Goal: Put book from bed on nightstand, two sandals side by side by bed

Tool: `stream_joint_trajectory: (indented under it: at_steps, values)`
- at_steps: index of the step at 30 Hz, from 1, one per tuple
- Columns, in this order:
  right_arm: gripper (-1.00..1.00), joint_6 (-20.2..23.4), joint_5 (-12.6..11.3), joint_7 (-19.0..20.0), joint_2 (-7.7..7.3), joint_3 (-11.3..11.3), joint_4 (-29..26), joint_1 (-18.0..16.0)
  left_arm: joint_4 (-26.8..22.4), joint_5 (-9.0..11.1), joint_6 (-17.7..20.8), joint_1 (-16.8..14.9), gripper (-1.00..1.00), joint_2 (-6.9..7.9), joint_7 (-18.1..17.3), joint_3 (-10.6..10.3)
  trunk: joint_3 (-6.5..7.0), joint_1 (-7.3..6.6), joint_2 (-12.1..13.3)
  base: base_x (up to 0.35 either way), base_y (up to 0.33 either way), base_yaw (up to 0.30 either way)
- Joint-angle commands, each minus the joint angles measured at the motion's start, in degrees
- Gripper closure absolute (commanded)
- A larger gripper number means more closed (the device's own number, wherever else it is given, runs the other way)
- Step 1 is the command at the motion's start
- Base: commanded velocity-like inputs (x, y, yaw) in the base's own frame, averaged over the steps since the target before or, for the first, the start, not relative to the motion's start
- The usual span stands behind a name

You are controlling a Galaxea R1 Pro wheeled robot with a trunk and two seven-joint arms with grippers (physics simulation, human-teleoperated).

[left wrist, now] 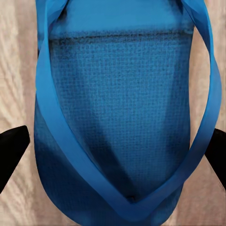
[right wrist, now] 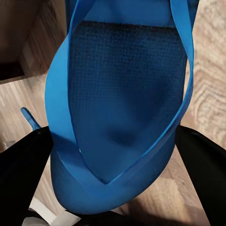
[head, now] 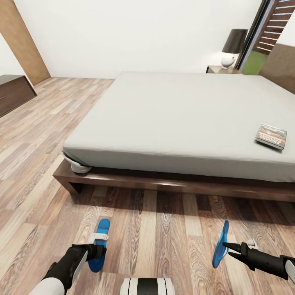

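Observation:
The bed [head: 180,110] fills the middle of the head view, and the book [head: 271,136] lies near its right edge. A nightstand [head: 221,69] stands behind the bed's far corner. One blue sandal [head: 100,244] is held above the wood floor in front of the bed. My left gripper [head: 99,250] holds it, with a finger [left wrist: 12,153] on each side of the sandal [left wrist: 117,117]. The other sandal [head: 220,244] is tipped up on its edge, off the floor. My right gripper [head: 228,247] is shut on that sandal [right wrist: 122,108].
A long dark wooden dresser [head: 14,94] stands at the far left wall. A black-shaded lamp [head: 233,47] sits on the nightstand. A small white object [head: 80,167] pokes out at the bed's near left corner. Open plank floor stretches between the sandals and to the left.

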Motion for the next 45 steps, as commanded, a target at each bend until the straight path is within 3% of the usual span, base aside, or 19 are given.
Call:
stream_joint_trajectory:
  at_steps: [1,20,30,45]
  values:
    - [1.00,0.3,0.0,0.2,0.00,-0.1,0.0,0.0,-0.4,-0.5,0.3,0.0,1.00,0.03,-0.6,0.5,-0.04,-0.01,0.0,0.087,0.061,0.000]
    - [1.00,0.3,0.0,0.2,0.01,0.0,0.0,0.0,-0.9,-0.5,0.0,0.0,1.00,0.29,-0.6,0.8,-0.04,-0.01,0.0,0.195,0.124,0.000]
    - [1.00,0.3,0.0,0.2,0.01,0.0,0.0,0.0,-0.9,-0.5,0.2,0.0,1.00,0.10,-0.6,0.7,-0.04,-0.01,0.0,0.027,0.005,0.000]
    - [1.00,0.3,0.0,0.2,0.01,0.0,0.0,0.0,-0.9,-0.5,0.2,0.0,1.00,0.04,-0.5,0.6,-3.36,0.38,-0.2,0.000,0.000,0.000]
